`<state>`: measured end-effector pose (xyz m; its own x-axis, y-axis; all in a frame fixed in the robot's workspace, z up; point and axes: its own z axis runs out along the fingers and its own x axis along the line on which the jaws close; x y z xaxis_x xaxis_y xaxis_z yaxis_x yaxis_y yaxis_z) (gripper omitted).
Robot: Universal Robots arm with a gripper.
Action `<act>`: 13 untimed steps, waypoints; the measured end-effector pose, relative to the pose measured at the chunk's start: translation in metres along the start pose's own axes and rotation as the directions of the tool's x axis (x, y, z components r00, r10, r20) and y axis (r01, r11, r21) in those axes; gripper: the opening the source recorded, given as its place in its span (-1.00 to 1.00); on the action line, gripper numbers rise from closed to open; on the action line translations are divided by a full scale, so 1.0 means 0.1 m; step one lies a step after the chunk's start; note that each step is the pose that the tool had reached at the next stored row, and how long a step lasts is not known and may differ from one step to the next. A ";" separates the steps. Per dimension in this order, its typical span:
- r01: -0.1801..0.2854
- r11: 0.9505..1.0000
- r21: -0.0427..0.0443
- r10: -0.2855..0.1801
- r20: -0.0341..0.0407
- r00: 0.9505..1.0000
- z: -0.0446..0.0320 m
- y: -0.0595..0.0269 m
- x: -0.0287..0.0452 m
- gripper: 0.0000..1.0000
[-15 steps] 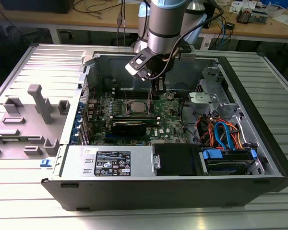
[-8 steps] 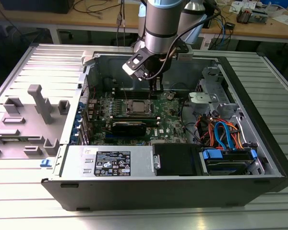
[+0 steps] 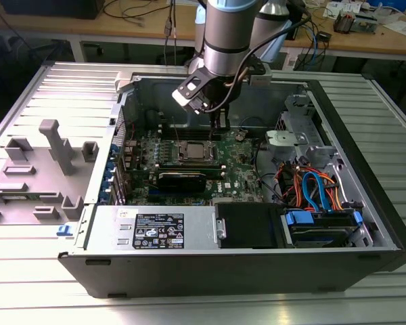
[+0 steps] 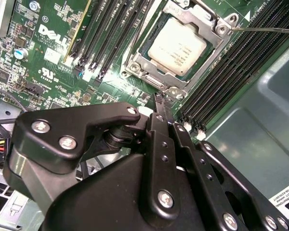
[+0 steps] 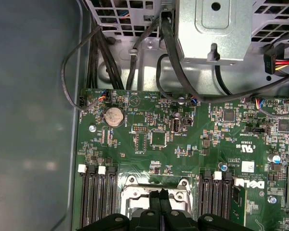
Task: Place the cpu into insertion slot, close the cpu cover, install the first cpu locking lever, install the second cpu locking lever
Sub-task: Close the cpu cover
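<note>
Case: open computer case [image 3: 257, 271] lying on its side, with the arm reaching in from the far side.
Board: green motherboard [image 3: 240, 177] on the case floor.
Gripper: gripper [image 4: 160, 103] fingers pressed together with nothing between them. The tip hovers just beside the socket's edge, toward the far side and the exterior view's right.
Slot: insertion slot [image 4: 156, 83] lies between the memory slot banks and is filled.
Cover: cpu cover [image 4: 213, 42] lies down over the chip, framing it.
Chip: cpu [image 4: 178, 45] seated in the slot, flat, its top showing through the window.
Lever: thin locking lever [image 4: 267, 30] sticks out sideways from one corner and looks unlatched.
Risk: the lever is thin and springy, so a slightly off-line push could slip off it. The tip could then strike the cover or the memory slots.
</note>
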<state>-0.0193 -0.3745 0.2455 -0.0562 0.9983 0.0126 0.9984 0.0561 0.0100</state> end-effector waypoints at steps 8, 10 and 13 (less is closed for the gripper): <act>0.000 1.000 0.000 0.000 0.000 1.000 0.000 -0.051 0.003 -0.79; 0.000 1.000 0.000 0.000 0.000 1.000 0.001 -0.076 0.004 -0.79; 0.000 1.000 0.000 0.000 0.000 1.000 0.007 -0.118 0.006 -0.79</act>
<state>-0.0311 -0.3746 0.2447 -0.0563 0.9983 0.0125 0.9984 0.0562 0.0100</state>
